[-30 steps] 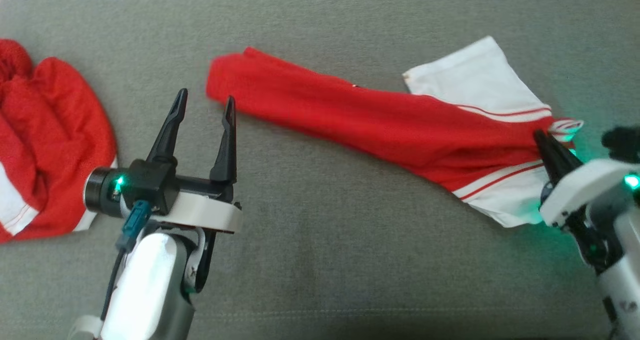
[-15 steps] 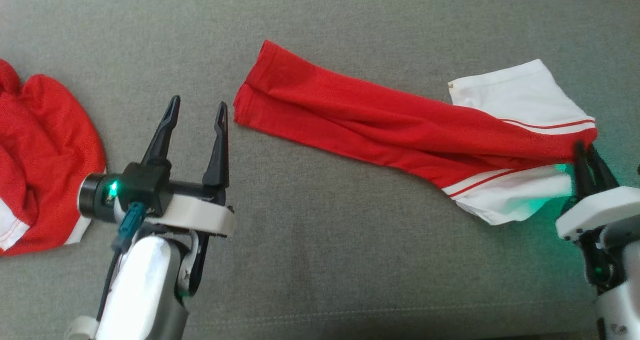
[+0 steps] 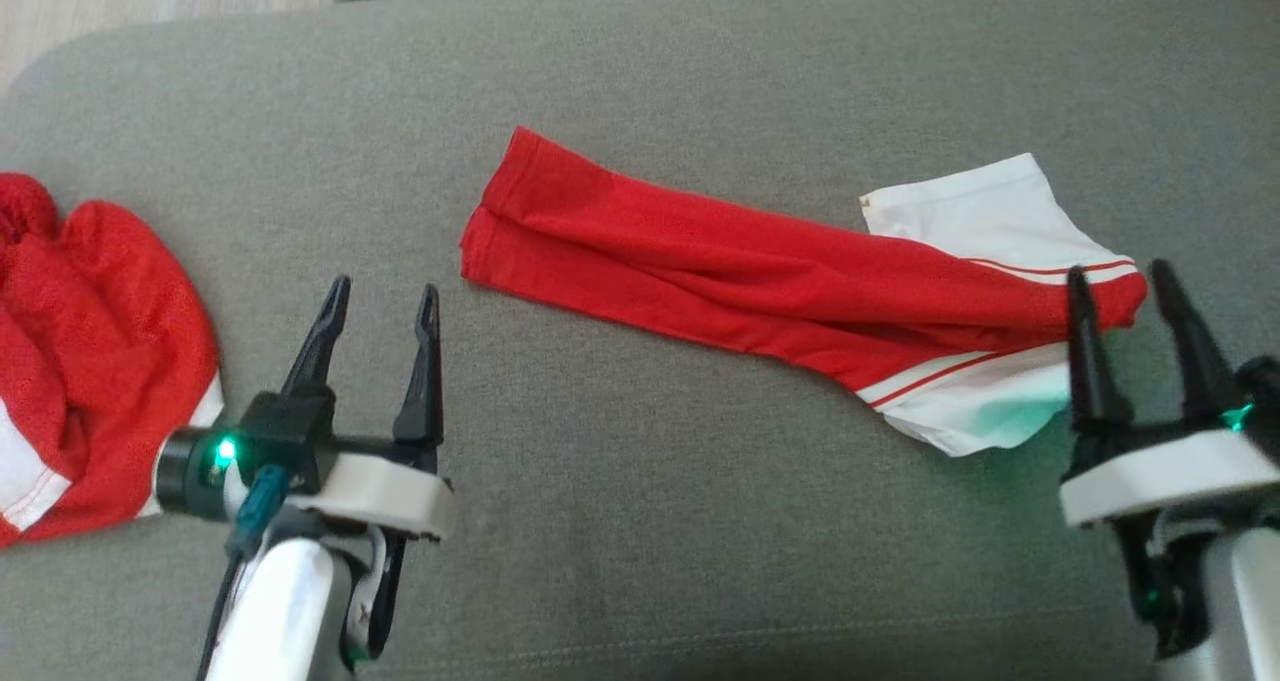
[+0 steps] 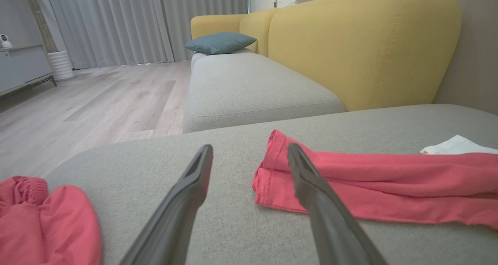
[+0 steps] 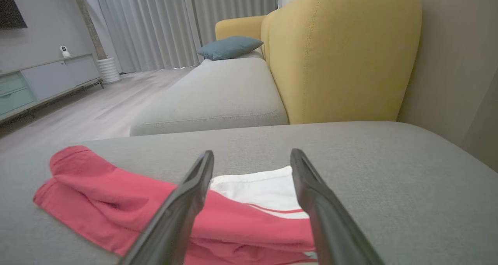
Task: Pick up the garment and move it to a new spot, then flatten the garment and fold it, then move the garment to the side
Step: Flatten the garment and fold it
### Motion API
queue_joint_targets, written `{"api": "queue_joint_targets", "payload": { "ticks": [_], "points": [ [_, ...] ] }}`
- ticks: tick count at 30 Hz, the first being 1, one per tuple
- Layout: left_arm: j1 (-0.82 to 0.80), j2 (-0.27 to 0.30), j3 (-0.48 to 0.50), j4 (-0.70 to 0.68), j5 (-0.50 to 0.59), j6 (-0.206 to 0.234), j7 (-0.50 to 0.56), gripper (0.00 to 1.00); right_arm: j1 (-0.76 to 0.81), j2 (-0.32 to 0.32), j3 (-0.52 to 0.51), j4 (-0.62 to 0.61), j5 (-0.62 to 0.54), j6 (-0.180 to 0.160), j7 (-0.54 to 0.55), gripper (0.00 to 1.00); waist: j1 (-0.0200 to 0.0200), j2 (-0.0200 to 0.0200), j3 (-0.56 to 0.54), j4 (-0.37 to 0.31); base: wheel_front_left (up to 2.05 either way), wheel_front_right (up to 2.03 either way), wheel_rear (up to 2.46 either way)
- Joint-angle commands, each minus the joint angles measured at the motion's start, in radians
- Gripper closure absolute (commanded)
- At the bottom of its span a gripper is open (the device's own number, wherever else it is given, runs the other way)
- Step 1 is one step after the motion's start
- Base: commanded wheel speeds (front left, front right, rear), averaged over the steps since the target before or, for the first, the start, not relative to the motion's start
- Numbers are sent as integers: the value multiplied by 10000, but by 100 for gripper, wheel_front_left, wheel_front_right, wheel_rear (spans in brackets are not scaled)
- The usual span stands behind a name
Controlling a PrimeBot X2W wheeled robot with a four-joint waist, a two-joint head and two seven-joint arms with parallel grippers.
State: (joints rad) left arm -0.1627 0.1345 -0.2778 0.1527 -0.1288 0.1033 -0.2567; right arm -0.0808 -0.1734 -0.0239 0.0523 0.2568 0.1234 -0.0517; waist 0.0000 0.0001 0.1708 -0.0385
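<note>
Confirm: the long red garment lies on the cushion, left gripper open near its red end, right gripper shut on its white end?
Wrong on the right gripper: the head view shows it open, fingers spread at the white end of the garment. Rest holds.

Garment (image 4: 369,187), red heap (image 4: 54,226): partly past left wrist view's edges.
</note>
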Motion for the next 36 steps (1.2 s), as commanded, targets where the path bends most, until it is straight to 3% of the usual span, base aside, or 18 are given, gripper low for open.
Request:
{"api": "queue_joint_targets", "payload": {
  "ticks": [1,9,19,23,30,36],
  "points": [
    [-142,238,400,-293,-44,75,-51,0,97,-11,274,-560,-87,73,86,0,0,-1,-107,-24,0,0,0],
    [141,302,437,-331,-127,239,7,0,840,445,450,-1778,-210,73,594,0,0,-1,-267,-59,0,0,0],
    [24,359,375,-422,-128,321,101,0,911,544,431,-2045,-241,73,790,0,0,-1,-109,-55,0,0,0],
    [-528,276,132,-259,-115,133,335,0,815,567,490,-2096,-199,73,815,0,0,-1,124,-94,0,0,0],
    [-2311,34,-187,1475,-363,-451,1354,0,460,500,824,-2020,-23,73,837,0,0,-1,719,-474,0,0,0],
    [-3794,-52,40,4140,-892,-782,2201,0,161,500,1017,-1804,153,73,785,0,0,-1,1137,-934,0,0,0]
  ]
}}
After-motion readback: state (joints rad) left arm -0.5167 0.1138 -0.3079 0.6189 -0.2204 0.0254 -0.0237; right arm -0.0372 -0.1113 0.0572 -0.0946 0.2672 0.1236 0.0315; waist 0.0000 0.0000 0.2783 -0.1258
